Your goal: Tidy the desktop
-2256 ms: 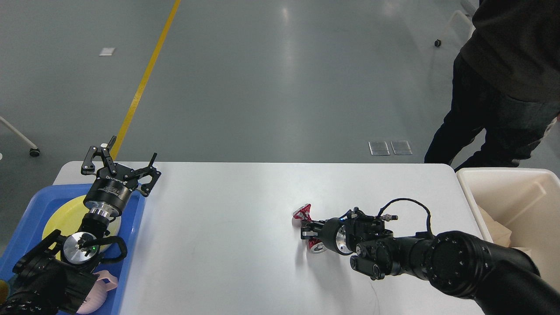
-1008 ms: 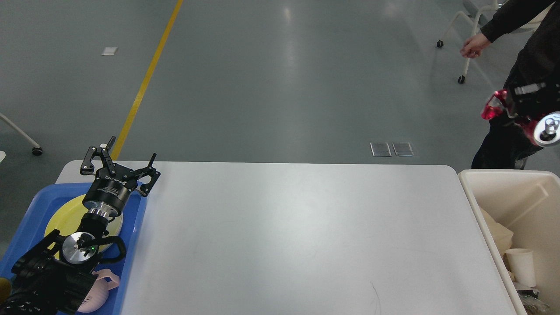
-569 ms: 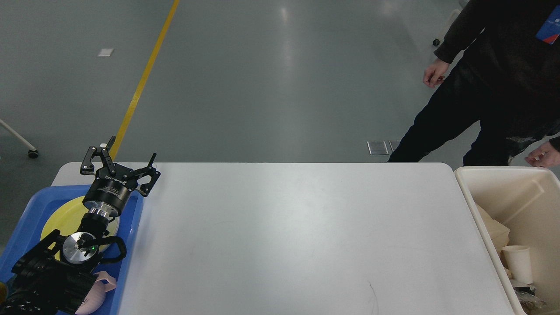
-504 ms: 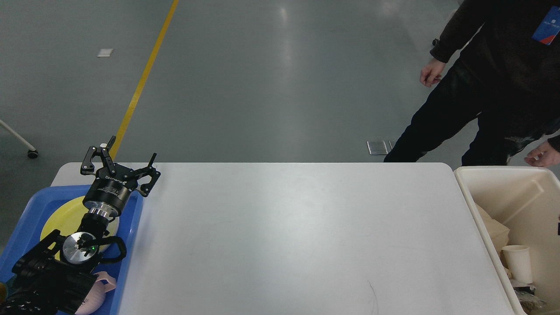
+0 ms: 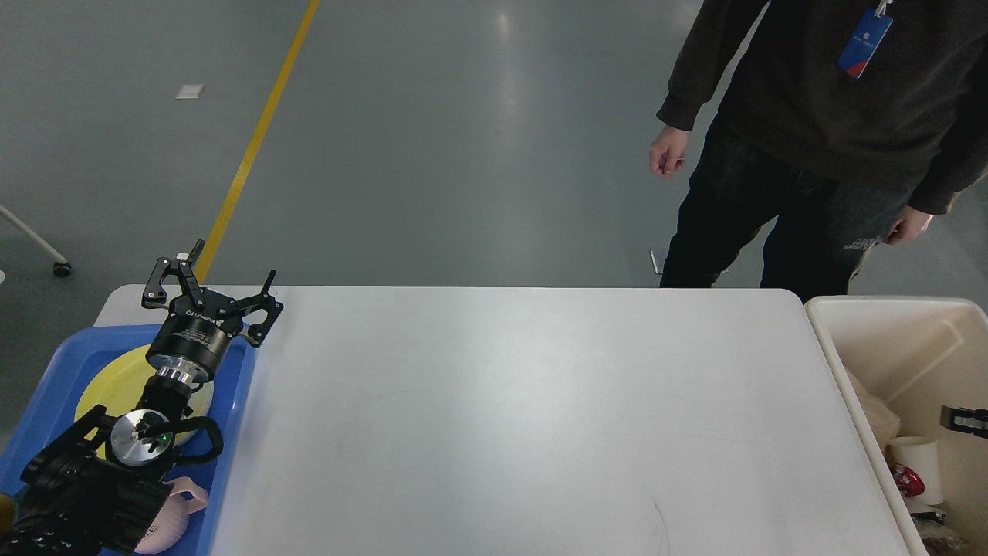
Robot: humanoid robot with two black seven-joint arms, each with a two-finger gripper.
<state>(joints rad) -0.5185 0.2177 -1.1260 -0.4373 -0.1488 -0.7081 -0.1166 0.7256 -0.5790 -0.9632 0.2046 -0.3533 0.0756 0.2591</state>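
The desktop [image 5: 525,401] is a wide white tabletop with rounded corners, and its surface is bare. My left gripper [image 5: 214,289] hovers open and empty over the table's far left corner, above the blue tray [image 5: 46,378]. Only a small black tip of my right gripper [image 5: 965,421] shows at the right edge, over the cream bin [image 5: 888,324]. Its fingers cannot be told apart. A red crumpled thing [image 5: 908,480] lies in the bin beside a white paper cup [image 5: 918,455].
The blue tray holds a yellow plate [image 5: 108,382] and a pink cup [image 5: 174,517], partly hidden by my left arm. A person in dark clothes [image 5: 810,116] stands just past the table's far right edge. Crumpled paper [image 5: 876,421] also lies in the bin.
My right arm has left the table's middle; only its tip now shows over the bin. The red thing now lies in the bin. The person has stepped left. My left arm is still.
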